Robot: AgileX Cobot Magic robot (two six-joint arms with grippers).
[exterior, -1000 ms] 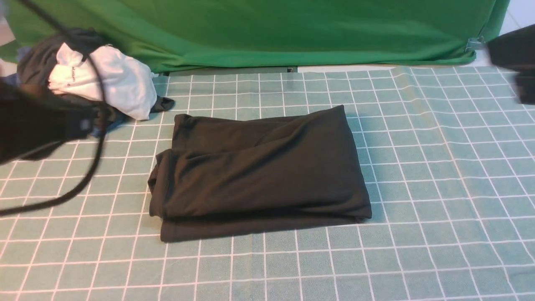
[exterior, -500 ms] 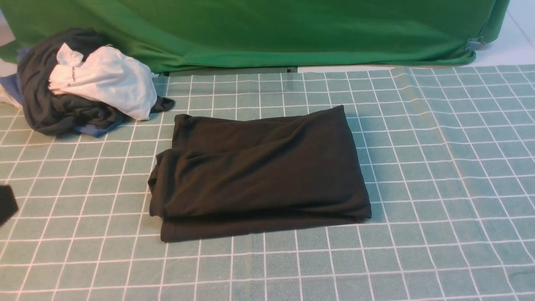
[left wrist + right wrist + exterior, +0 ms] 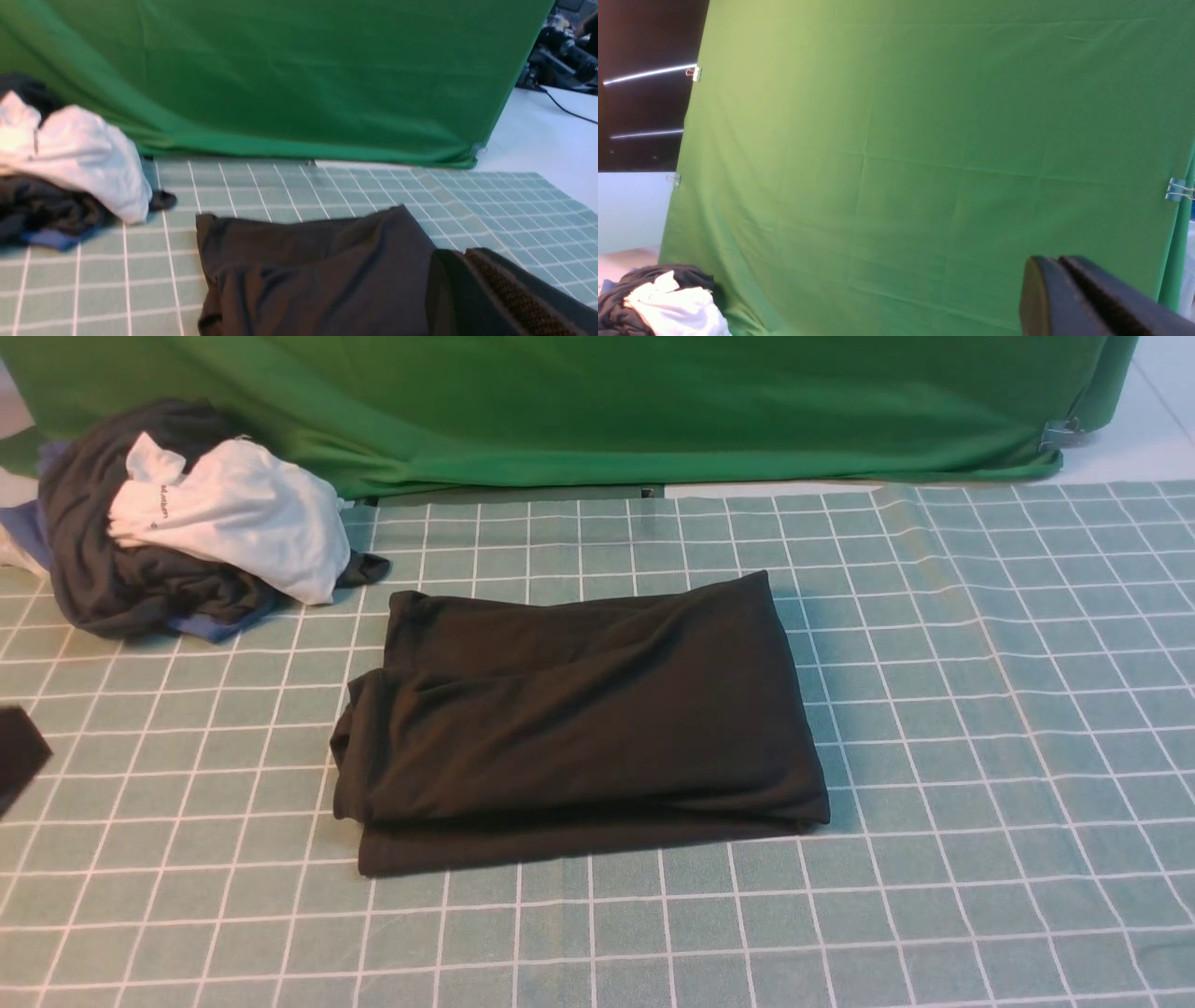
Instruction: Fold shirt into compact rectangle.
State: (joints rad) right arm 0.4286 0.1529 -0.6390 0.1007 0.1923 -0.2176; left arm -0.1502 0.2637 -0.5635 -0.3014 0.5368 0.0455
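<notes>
Pretty simple setup here: the table is covered with a pale teal tablecloth (image 3: 980,709) with a white grid pattern, a bit wrinkled toward the far right. Right behind it hangs a big green backdrop (image 3: 607,401), held with binder clips (image 3: 1176,190) at the edges and bunching up where it meets the table. Past the backdrop's right edge there's a white surface (image 3: 542,135) with a black cable (image 3: 567,108) running across it. Off to one side the room goes dark, with two thin light strips (image 3: 644,74) glowing.
</notes>
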